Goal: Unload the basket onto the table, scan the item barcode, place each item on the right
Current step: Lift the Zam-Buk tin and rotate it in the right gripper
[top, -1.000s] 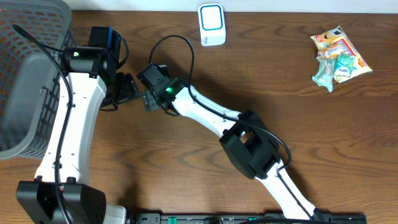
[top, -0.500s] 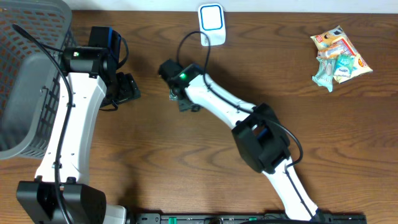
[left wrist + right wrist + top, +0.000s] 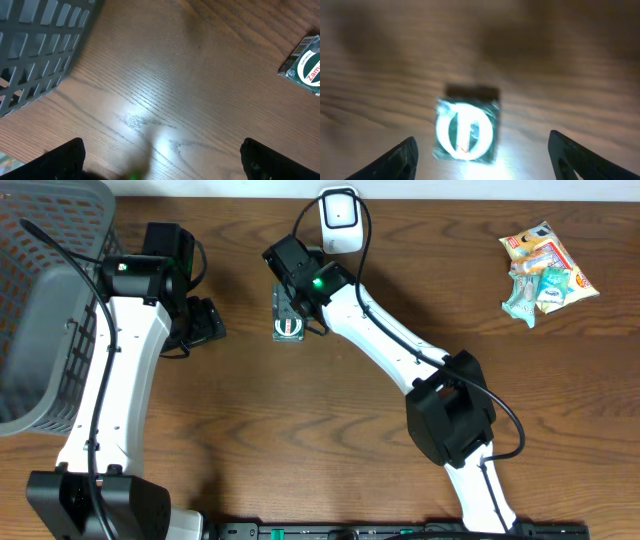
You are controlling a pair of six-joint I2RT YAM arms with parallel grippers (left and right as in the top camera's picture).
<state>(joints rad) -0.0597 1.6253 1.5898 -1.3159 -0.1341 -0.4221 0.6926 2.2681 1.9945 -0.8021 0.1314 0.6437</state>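
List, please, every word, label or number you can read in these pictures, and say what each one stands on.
"Zam": red letters on the round white label of the green packet, cut off by the edge of the left wrist view.
The same label in the right wrist view: too blurred to read.
Snack bags: print too small to read.
White scanner: no text that I can make out.

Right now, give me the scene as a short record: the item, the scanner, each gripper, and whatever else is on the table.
item: small green packet, lying on the table
scanner: white box at the far edge, apart from the packet
right gripper: open, over the packet, fingers clear of it on both sides
left gripper: open, empty, over bare wood
basket: gray, at the left end
snack bags: far right corner, untouched
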